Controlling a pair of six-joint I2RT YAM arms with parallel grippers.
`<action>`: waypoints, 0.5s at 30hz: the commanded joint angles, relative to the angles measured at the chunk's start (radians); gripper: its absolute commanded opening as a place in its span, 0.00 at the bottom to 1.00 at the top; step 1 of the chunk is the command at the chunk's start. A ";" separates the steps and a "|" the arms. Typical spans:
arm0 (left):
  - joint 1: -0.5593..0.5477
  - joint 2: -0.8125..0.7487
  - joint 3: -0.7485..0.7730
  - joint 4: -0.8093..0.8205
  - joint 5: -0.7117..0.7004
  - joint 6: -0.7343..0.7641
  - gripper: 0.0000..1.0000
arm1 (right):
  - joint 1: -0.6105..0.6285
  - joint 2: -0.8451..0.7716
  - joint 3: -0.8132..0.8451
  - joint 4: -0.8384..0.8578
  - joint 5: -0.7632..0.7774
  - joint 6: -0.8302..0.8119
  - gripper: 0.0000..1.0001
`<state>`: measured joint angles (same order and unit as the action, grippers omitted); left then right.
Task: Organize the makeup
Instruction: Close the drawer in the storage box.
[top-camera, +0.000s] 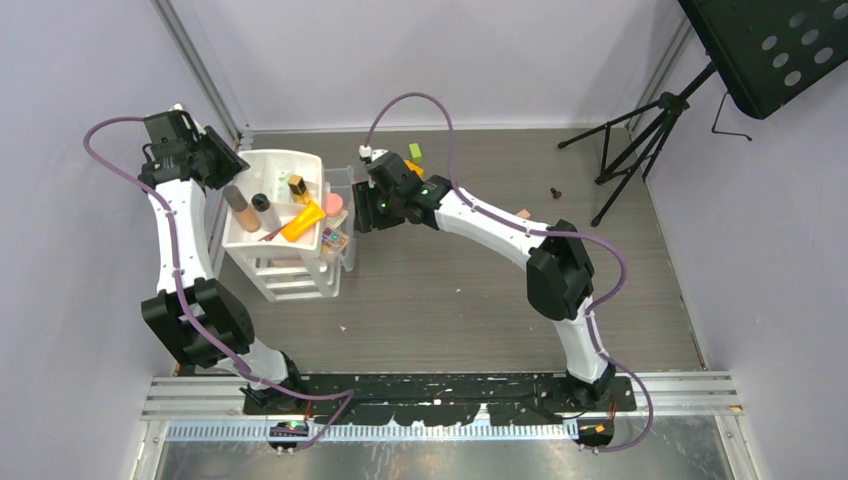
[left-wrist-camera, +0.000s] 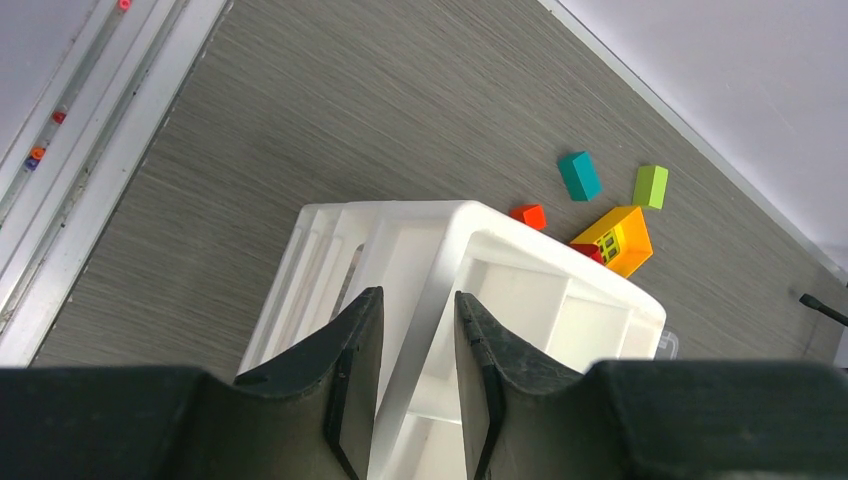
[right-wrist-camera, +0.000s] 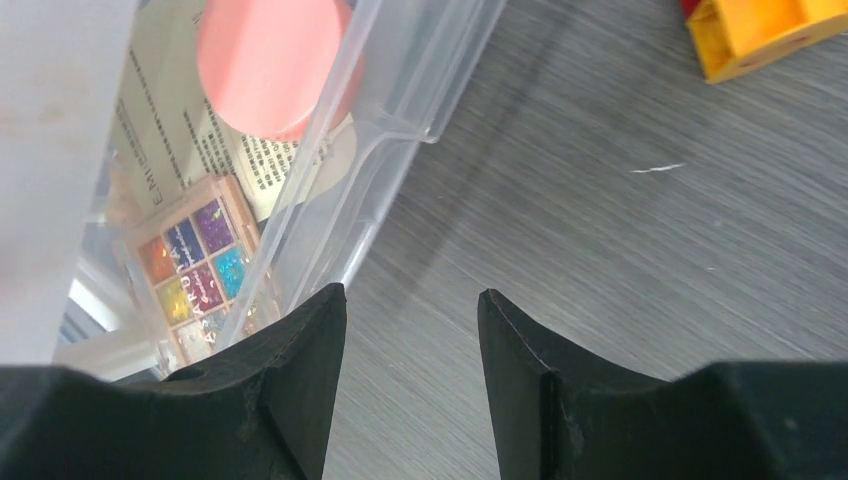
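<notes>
Our left gripper (left-wrist-camera: 417, 300) clamps the white organizer (top-camera: 268, 154) by its rim at upper left. The right gripper (right-wrist-camera: 412, 295) hangs part-open and empty beside the clear drawer (right-wrist-camera: 420, 70), which we judge needs pushing shut.

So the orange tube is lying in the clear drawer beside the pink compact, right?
No. The top view shows the orange tube lying in the white tray, not in the clear drawer. The pink compact is in that drawer.

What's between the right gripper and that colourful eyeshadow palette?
Only the clear drawer's wall: the eyeshadow palette lies inside it, the right gripper just outside, as the right wrist view shows.
</notes>
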<state>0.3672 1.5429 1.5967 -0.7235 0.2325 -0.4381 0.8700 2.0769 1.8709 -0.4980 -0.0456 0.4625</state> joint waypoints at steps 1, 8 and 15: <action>0.005 0.000 0.013 0.006 0.023 0.004 0.34 | 0.033 0.009 0.083 0.045 -0.011 0.007 0.56; 0.005 0.003 0.012 0.008 0.032 0.003 0.34 | 0.062 0.034 0.123 0.050 -0.005 0.014 0.56; 0.005 0.005 0.009 0.014 0.052 0.000 0.34 | 0.072 0.066 0.145 0.073 -0.016 0.037 0.56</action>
<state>0.3676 1.5452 1.5967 -0.7231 0.2455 -0.4381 0.9302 2.1170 1.9614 -0.4839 -0.0479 0.4774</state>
